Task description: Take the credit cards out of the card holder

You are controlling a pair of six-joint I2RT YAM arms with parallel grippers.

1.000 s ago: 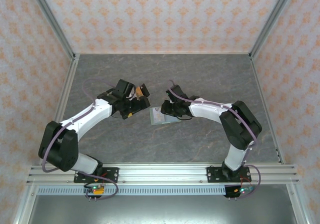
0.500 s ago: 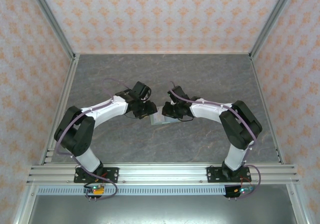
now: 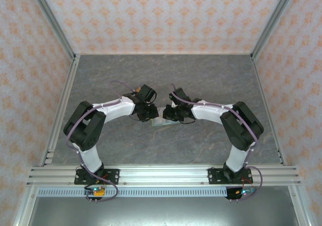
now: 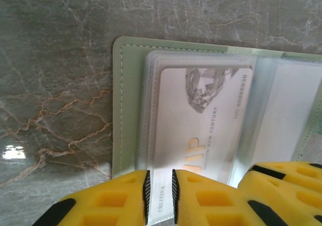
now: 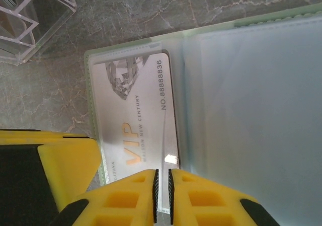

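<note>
The sage-green card holder (image 3: 160, 121) lies open on the table between both arms. In the left wrist view its green border (image 4: 123, 105) frames clear sleeves, and a whitish credit card (image 4: 201, 125) with gold VIP lettering sits in one. My left gripper (image 4: 160, 196) has its jaws drawn to a narrow slit, tips over that card's near edge. In the right wrist view the same credit card (image 5: 136, 115) lies left of the holder's clear sleeve page (image 5: 251, 100). My right gripper (image 5: 162, 196) is slightly open at that page's edge. A left finger (image 5: 60, 170) covers the holder's corner.
A clear acrylic box (image 5: 25, 19) stands on the grey marbled table (image 3: 211, 75) just beyond the holder's corner. Metal posts and patterned walls enclose the table on three sides. Both grippers (image 3: 151, 116) (image 3: 167, 116) meet near the middle.
My left arm has swung right and down onto the holder, its jaws closing from wide open to a slit. The right gripper stayed at the holder and tightened slightly.
</note>
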